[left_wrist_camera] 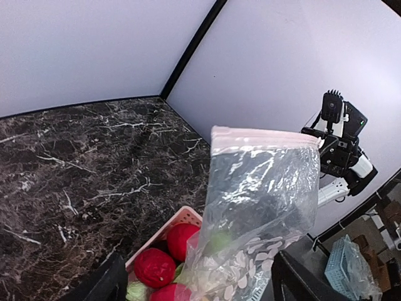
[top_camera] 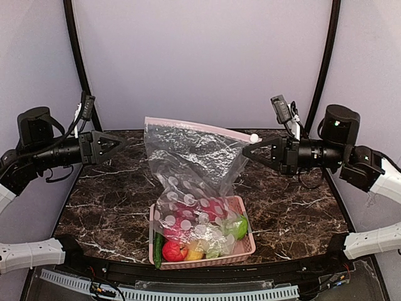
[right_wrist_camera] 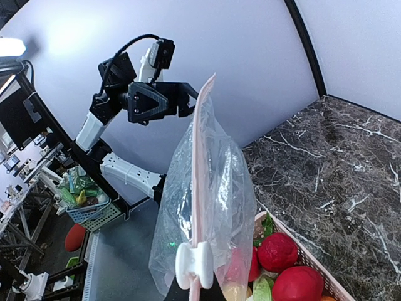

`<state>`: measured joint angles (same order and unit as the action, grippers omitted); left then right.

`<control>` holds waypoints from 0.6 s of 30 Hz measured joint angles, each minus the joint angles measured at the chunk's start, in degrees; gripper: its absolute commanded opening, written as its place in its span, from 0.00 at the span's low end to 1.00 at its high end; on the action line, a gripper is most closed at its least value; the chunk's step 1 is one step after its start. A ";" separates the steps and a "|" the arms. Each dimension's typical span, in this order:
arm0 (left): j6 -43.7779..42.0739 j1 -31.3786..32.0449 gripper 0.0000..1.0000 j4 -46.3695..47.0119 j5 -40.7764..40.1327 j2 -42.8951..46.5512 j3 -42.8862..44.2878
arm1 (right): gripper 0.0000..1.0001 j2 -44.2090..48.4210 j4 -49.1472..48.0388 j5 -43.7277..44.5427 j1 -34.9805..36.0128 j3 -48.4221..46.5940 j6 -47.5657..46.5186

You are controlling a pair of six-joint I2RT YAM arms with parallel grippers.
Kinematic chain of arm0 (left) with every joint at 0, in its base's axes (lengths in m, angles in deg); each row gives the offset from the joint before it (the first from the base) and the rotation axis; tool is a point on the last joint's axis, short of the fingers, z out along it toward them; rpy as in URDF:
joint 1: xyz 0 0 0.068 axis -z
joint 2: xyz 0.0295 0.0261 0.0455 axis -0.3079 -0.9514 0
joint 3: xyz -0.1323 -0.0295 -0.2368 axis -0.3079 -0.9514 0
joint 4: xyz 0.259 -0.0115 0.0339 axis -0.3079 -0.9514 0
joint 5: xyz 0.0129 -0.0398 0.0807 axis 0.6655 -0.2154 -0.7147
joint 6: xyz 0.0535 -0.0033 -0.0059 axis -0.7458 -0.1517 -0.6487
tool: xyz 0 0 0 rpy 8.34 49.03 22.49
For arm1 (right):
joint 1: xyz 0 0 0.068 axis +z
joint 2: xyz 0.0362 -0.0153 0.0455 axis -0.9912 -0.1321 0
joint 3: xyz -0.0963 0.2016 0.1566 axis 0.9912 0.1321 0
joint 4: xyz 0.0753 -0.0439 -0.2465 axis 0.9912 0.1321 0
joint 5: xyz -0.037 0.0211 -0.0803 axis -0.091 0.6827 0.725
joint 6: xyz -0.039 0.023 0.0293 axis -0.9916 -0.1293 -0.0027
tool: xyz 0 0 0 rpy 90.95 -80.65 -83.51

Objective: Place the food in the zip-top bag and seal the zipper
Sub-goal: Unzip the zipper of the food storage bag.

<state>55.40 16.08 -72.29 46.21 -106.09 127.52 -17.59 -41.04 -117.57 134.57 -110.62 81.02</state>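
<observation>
The clear zip-top bag (top_camera: 188,163) hangs upright by its top right corner, its lower end draped into a pink basket (top_camera: 249,246). My right gripper (top_camera: 247,150) is shut on the pinkish zipper (top_camera: 194,127) right beside a white slider (top_camera: 254,137). In the right wrist view the slider (right_wrist_camera: 194,266) sits just above the pinched fingers. My left gripper (top_camera: 119,144) stands open, apart from the bag's left corner. The food lies in the basket: red balls (left_wrist_camera: 153,266), a green ball (top_camera: 238,227) and a cucumber (top_camera: 158,246). Whether any of it is inside the bag I cannot tell.
The pink basket stands near the front edge of the dark marble table (top_camera: 106,207). Both arms hover above the table's back half, facing each other. Black frame poles (top_camera: 78,56) rise at the back corners.
</observation>
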 measured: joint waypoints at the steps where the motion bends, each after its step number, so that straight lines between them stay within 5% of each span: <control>1: -1.95 0.00 0.84 -2.27 -0.68 -1.05 2.51 | 0.00 -0.17 2.34 0.02 0.00 -1.40 -0.52; 8: -11.72 0.00 0.86 -8.68 0.26 -7.87 16.61 | 0.00 -3.06 16.79 -3.15 0.39 -8.83 -2.38; 18: -11.52 0.83 0.85 -5.40 8.44 -14.10 17.66 | 0.00 -8.94 23.47 -5.97 9.03 -12.81 -2.60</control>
<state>43.88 16.92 -77.69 54.65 -120.19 145.18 -26.53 -17.57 -123.53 143.60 -123.43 78.42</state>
